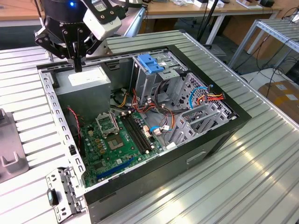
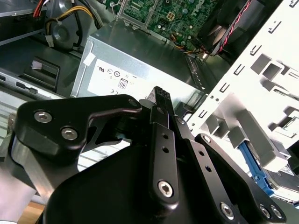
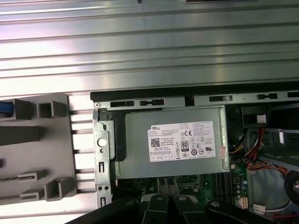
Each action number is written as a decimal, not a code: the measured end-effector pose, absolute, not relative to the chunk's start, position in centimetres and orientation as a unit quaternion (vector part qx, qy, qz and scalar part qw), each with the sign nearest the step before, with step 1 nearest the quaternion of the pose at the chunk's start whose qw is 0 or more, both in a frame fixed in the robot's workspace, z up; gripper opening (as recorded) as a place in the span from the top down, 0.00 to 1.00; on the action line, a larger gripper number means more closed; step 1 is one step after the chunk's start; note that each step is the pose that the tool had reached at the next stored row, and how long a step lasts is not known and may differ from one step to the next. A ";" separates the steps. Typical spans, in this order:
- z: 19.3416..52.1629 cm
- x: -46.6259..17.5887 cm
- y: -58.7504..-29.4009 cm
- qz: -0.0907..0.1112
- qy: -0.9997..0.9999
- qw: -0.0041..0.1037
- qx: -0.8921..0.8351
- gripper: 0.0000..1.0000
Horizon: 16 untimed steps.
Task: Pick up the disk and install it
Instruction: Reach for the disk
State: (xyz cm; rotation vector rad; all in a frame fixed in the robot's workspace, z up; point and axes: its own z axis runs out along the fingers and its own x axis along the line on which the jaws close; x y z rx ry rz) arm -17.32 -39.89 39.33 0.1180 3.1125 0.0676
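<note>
My gripper (image 1: 77, 65) hangs shut with nothing in it, fingertips just above the grey power supply (image 1: 86, 81) at the back corner of the open computer case (image 1: 140, 116). In both wrist views the closed fingers (image 2: 161, 93) point at the supply's white label (image 3: 184, 141). The disk (image 2: 256, 170) shows as a blue carrier edge beside grey metal, standing in a grey slotted rack (image 2: 261, 135) outside the case. A blue sliver of the disk (image 3: 3, 108) also sits at the rack (image 3: 42, 140) in the first wrist view. The gripper is well apart from it.
Inside the case lie the green motherboard (image 1: 117, 140), bundled wires (image 1: 159, 100) and a metal drive cage with a bright-blue latch (image 1: 150, 63). The grey rack (image 1: 9, 149) stands on the ribbed table at the exterior view's left. A perforated bracket (image 1: 60, 191) sticks out at the case's near corner.
</note>
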 end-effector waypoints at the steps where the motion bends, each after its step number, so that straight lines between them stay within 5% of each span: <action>1: 39.3 -17.4 -39.9 0.022 0.999 0.013 0.038 0.90; 16: 39.3 -18.4 -39.9 0.022 0.999 0.013 0.038 0.90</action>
